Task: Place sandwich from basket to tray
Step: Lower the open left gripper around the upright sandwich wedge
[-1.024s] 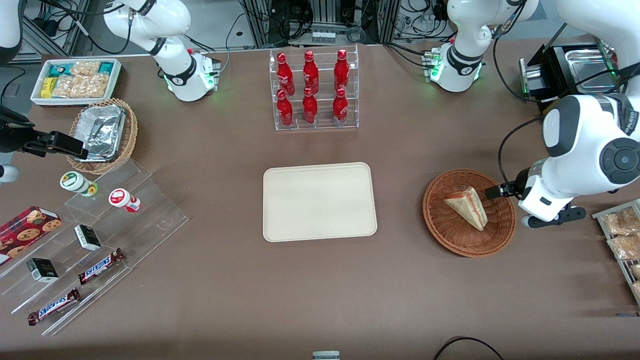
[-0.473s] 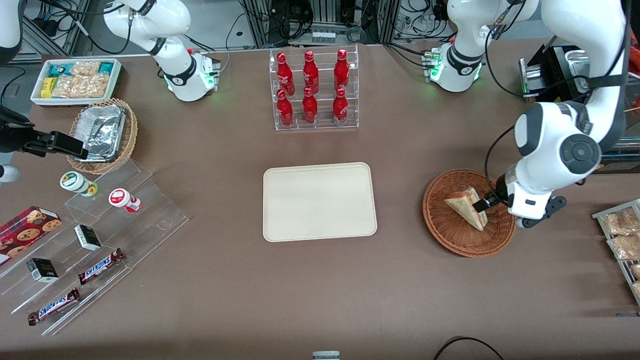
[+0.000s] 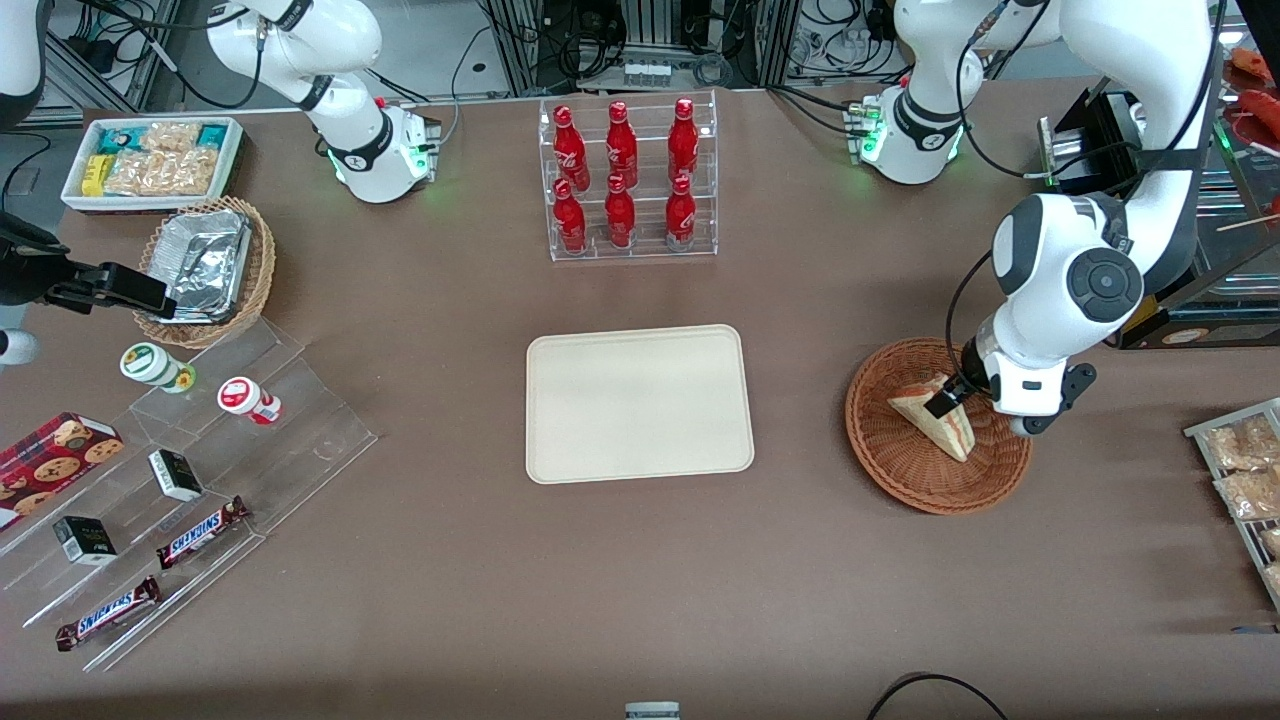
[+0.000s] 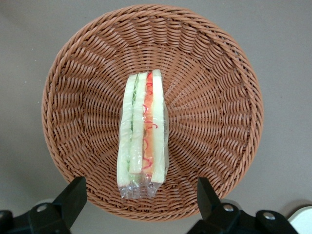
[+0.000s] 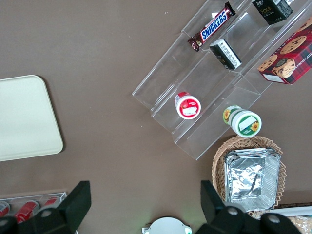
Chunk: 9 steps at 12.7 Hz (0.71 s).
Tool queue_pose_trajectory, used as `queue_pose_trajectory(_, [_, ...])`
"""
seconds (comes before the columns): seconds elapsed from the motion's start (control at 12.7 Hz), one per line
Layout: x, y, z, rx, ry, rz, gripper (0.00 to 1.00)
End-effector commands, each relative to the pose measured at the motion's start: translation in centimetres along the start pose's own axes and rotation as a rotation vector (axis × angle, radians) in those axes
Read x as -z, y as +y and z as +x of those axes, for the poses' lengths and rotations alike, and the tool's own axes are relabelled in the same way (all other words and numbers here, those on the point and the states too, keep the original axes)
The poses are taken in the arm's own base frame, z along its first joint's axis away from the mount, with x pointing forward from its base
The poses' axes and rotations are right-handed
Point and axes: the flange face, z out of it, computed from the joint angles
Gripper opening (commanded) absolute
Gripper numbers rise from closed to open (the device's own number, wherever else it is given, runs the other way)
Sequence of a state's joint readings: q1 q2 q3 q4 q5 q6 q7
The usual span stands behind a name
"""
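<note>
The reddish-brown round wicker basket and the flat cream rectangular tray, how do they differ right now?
The reddish-brown round wicker basket is woven and holds the wrapped triangular sandwich; the flat cream rectangular tray is smooth and bare. The open left gripper hovers over the basket, not the tray. Both rest on the brown table.

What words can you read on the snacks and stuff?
"SNICKERS" on the chocolate bar on the clear stand.
"SNICKERS" on a second bar nearer the front camera.
Red bottles, cookie box, small dark boxes: print too small to read.
The pincer, open above the sandwich, shows no writing.
</note>
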State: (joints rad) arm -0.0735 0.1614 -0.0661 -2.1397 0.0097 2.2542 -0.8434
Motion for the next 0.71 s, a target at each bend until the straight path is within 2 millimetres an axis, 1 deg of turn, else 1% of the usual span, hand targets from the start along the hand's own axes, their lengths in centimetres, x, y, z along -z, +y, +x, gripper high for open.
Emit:
queue_pose_trajectory(0.0, [0.2, -1.4, -0.8, 0.027, 0.009, -0.005, 1.00])
queue_pose_trajectory(0.39, [-0.6, -1.4, -0.7, 0.039, 0.024, -0.039, 1.00])
queue_pose_trajectory(0.63, [-1.6, -1.3, -0.6, 0.052, 0.033, -0.058, 1.00])
